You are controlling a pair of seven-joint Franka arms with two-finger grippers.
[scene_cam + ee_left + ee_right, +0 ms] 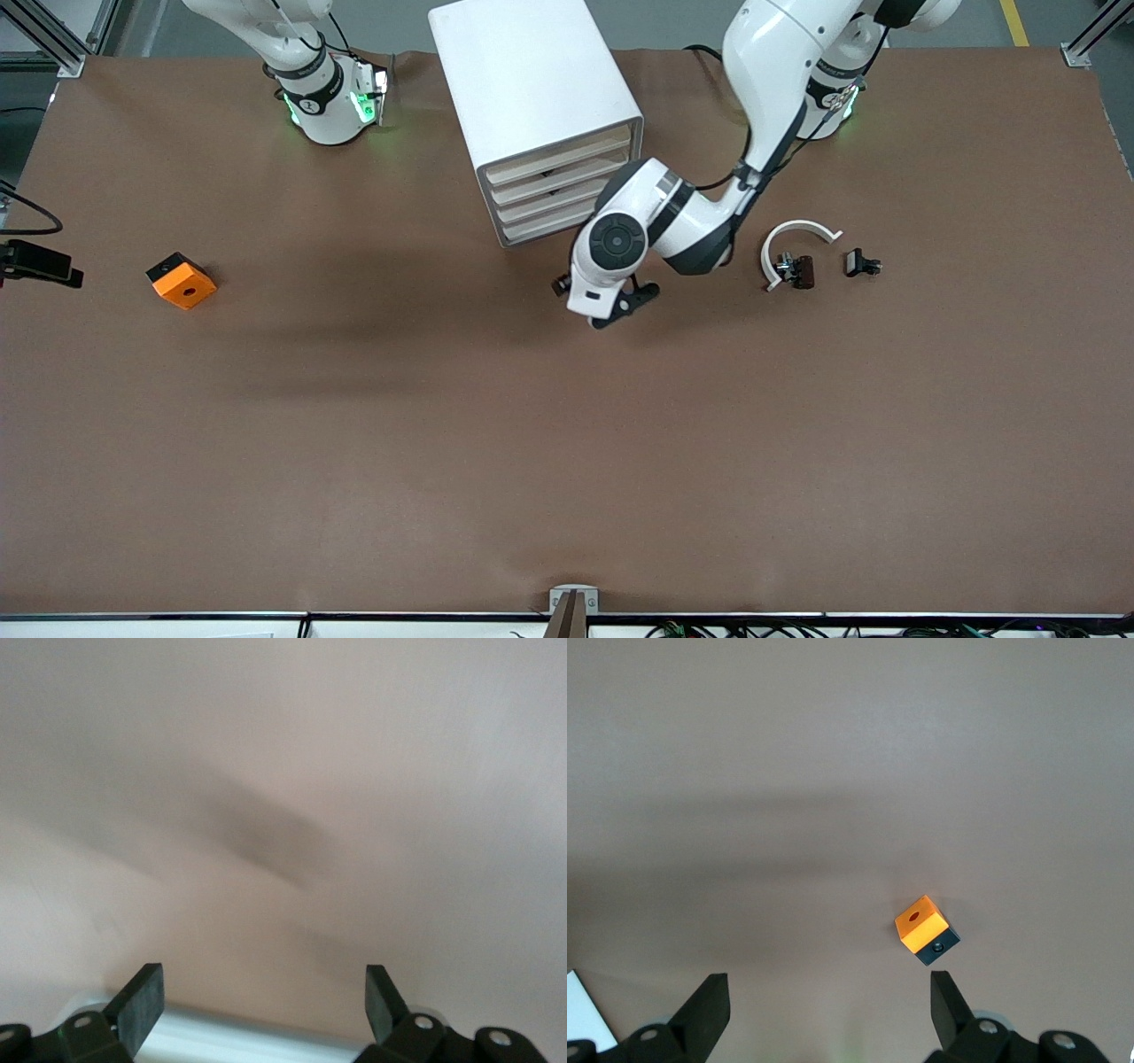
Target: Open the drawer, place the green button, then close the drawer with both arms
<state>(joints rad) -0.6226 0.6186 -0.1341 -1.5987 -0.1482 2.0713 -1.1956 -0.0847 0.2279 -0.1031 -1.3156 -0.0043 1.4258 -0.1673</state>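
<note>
The white cabinet (532, 80) stands at the robots' side of the table, and its four cream drawer fronts (554, 193) all sit pushed in. My left gripper (620, 307) hangs low over the table just in front of those drawers. In the left wrist view the left gripper (264, 988) is open with nothing between its fingers, and only a blurred pale surface and a white strip show. My right gripper (829, 992) is open and empty, high over the right arm's end of the table. The button does not show in any view.
An orange cube (181, 281) with a round hole lies toward the right arm's end, also seen as the orange cube (926, 930) in the right wrist view. A white curved strip (793, 232) and small black clips (862, 263) lie toward the left arm's end.
</note>
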